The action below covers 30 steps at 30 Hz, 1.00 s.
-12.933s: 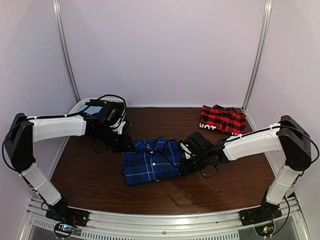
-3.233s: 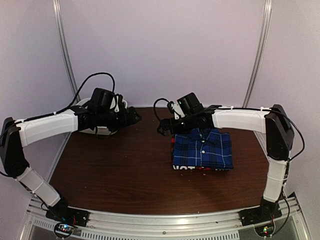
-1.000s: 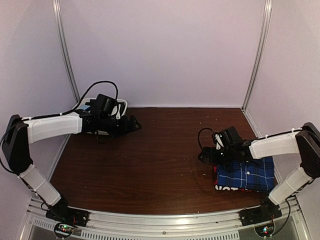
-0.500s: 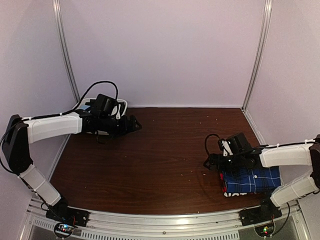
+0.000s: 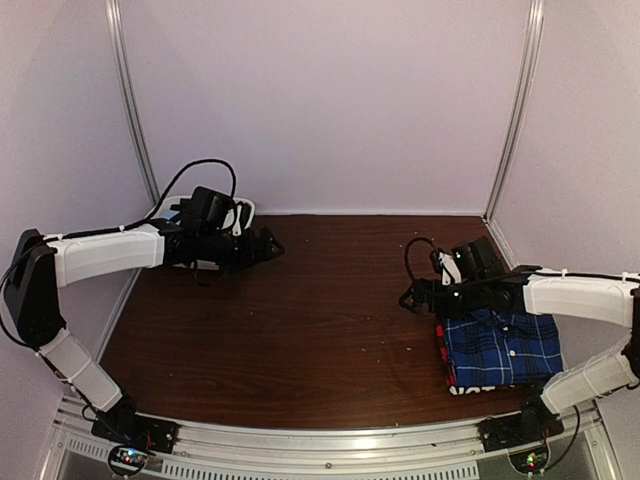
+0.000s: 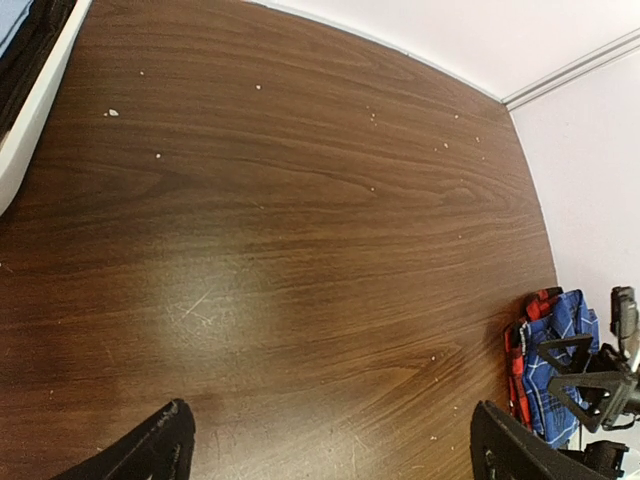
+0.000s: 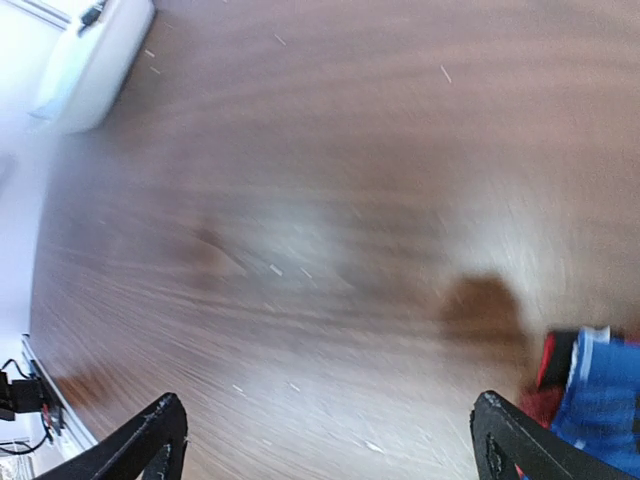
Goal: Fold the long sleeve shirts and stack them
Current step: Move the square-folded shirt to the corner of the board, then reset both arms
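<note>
The blue plaid shirt (image 5: 502,347) lies folded at the table's near right corner, on top of the red-and-black shirt (image 5: 444,360), of which only a strip shows along the left edge. The same stack appears in the left wrist view as blue shirt (image 6: 560,345) over red shirt (image 6: 517,350), and blurred at the right wrist view's lower right corner (image 7: 605,400). My right gripper (image 5: 410,299) hovers open just left of the stack, empty. My left gripper (image 5: 272,244) is open and empty over the back left of the table.
A white bin (image 5: 165,215) stands at the back left corner behind the left arm; its rim shows in the left wrist view (image 6: 35,110) with dark and light blue cloth inside. White walls and metal posts close in the brown table (image 5: 300,320).
The right arm dragged the shirt stack toward the near right corner, then let go and lifted back toward the table's middle. The left arm has lifted and opened its gripper.
</note>
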Available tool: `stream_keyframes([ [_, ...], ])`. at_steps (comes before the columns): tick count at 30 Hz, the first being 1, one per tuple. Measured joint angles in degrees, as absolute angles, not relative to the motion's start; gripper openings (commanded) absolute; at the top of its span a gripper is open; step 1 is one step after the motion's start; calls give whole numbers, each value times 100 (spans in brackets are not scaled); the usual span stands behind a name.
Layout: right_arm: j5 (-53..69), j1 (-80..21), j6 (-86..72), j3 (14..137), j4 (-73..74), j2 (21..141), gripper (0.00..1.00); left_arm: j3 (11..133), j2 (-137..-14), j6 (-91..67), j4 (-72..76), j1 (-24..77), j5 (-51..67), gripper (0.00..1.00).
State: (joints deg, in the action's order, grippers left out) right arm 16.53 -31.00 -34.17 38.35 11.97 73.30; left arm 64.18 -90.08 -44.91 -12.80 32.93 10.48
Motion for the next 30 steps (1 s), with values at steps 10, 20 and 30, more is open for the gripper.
stream_keyframes([
  [10,1695,-3188,-3247,5157,860,7660,100,6407,-8807,-4187,-1048,3293,854,98],
  [20,1555,-3251,-3247,5927,220,7784,100,6407,-8409,-3789,-950,3293,532,98],
  [30,1188,-3251,-3124,5986,-106,7546,100,6407,-8158,-3542,-751,3293,366,98],
])
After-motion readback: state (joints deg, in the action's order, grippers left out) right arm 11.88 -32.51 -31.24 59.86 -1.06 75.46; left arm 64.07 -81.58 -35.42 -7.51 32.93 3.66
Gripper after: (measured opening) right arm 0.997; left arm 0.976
